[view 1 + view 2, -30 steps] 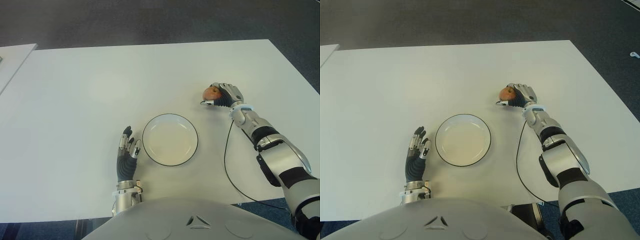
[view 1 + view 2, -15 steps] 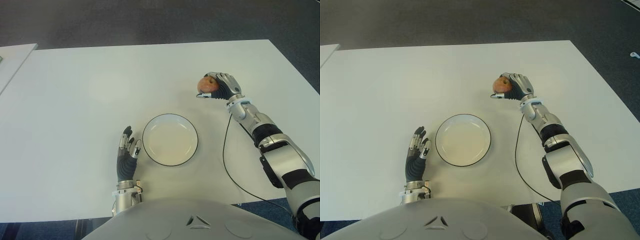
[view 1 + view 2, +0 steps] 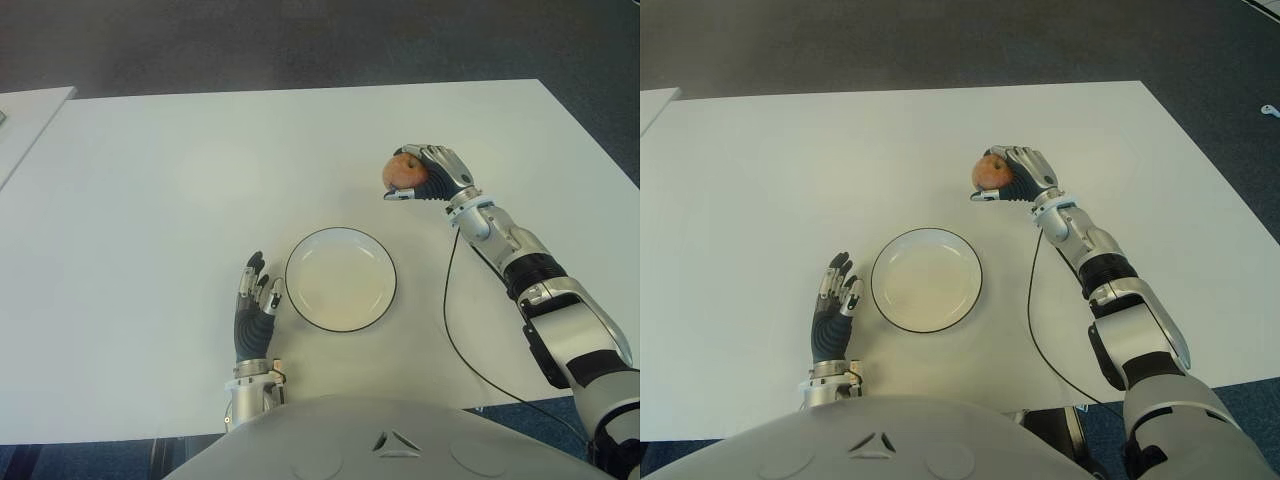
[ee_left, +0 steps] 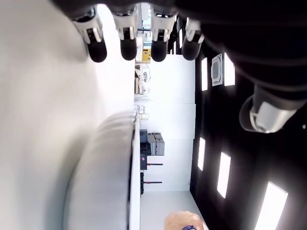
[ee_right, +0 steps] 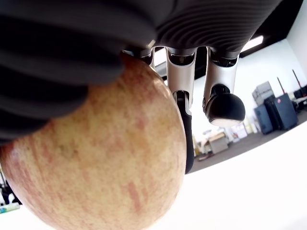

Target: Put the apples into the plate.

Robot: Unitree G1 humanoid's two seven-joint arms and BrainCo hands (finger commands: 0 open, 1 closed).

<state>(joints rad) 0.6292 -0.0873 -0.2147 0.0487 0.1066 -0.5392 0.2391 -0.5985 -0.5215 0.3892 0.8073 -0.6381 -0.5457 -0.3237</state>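
A red-yellow apple [image 3: 402, 171] is held above the table, beyond and to the right of the plate. My right hand [image 3: 432, 172] is shut on the apple, its fingers curled over the top; the right wrist view is filled by the apple [image 5: 96, 158] under those fingers [image 5: 181, 81]. The white plate [image 3: 341, 240] with a dark rim sits empty on the white table [image 3: 180, 200], near the front. My left hand [image 3: 254, 305] shows just left of the plate, fingers straight and spread, holding nothing.
A black cable [image 3: 450, 320] runs from the right wrist down over the table's front edge. Another white table's corner [image 3: 25, 115] shows at far left. Dark floor lies beyond the table.
My right hand has lifted the apple off the table and carried it a little left and away from me. The left hand and the plate have not moved.
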